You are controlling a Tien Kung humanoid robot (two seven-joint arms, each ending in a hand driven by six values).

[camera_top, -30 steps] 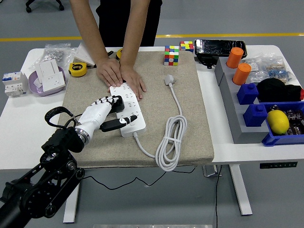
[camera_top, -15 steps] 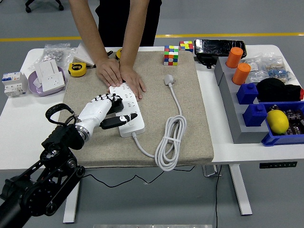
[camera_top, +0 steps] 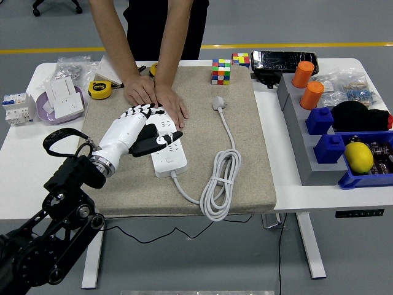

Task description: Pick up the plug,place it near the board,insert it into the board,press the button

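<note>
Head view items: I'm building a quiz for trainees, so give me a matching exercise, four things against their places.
Things:
1. white power strip
2. yellow tape measure
3. yellow lemon
4. multicoloured puzzle cube

Places:
A. in the blue bin at the right
B. far edge of the beige mat
C. under the person's hands and the robot's left hand
D. left of the mat, near the far edge

Pairs: 1-C, 2-D, 3-A, 4-B

The white rectangular tabletop (camera_top: pixel 24 161) carried a large beige felt mat (camera_top: pixel 245 147) across its middle. Left of the mat sat a yellow tape measure (camera_top: pixel 100 90), a purple bowl (camera_top: pixel 52 114) and a white circuit breaker (camera_top: pixel 18 108); grey trays (camera_top: pixel 301 144) stood right.
</note>
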